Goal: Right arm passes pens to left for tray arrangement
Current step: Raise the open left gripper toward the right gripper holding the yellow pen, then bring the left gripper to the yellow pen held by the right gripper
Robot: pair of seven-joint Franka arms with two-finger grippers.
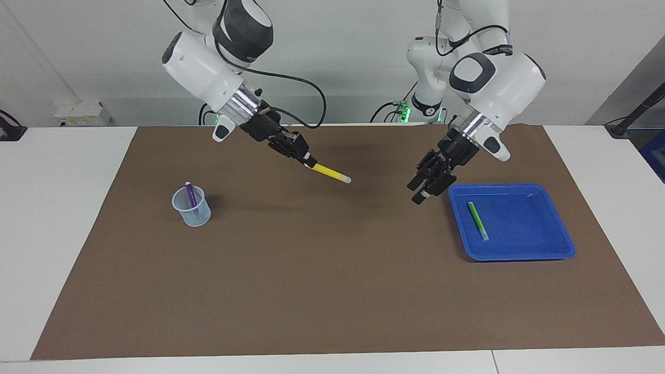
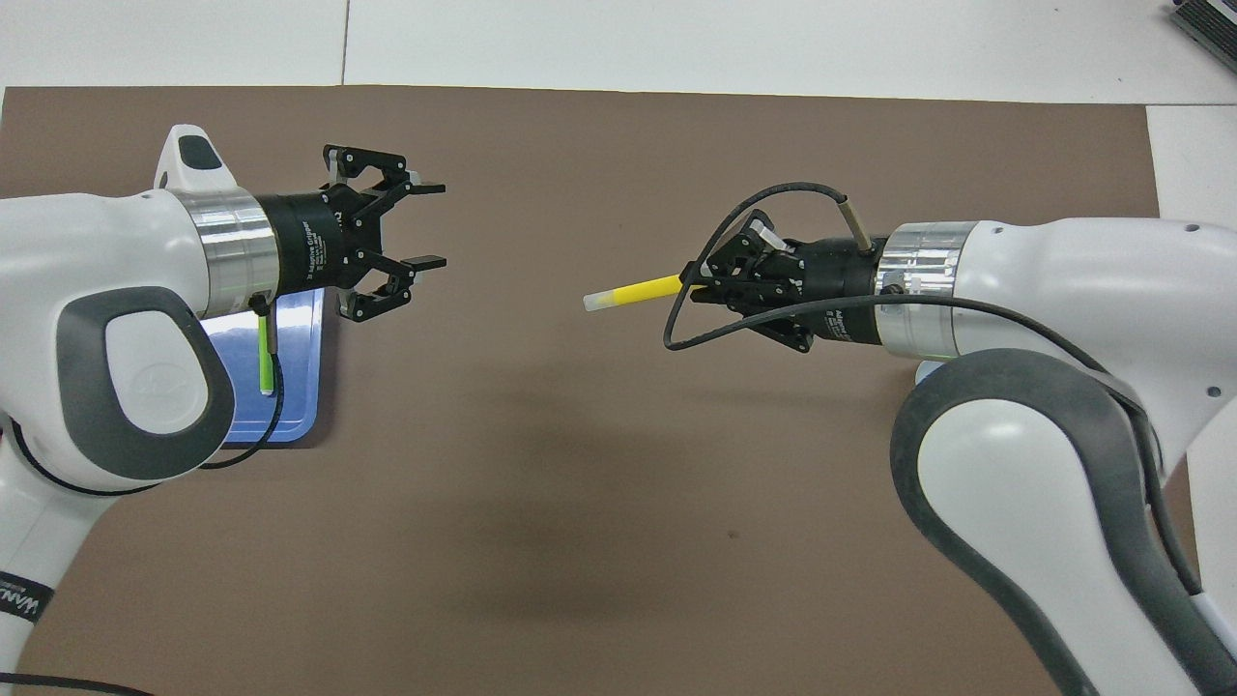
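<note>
My right gripper (image 1: 310,163) (image 2: 692,282) is shut on the yellow pen (image 1: 331,173) (image 2: 633,292), held in the air over the middle of the mat with its pale tip toward the left arm. My left gripper (image 1: 416,191) (image 2: 433,224) hangs open and empty over the mat, beside the blue tray (image 1: 540,249) (image 2: 302,425). The green pen (image 1: 478,220) (image 2: 264,358) lies in the tray. The purple pen (image 1: 190,196) stands in a small clear cup toward the right arm's end.
The translucent cup (image 1: 192,208) stands on the brown mat (image 1: 311,291) and is hidden in the overhead view. White table (image 1: 62,208) surrounds the mat. The left arm's body covers much of the tray from above.
</note>
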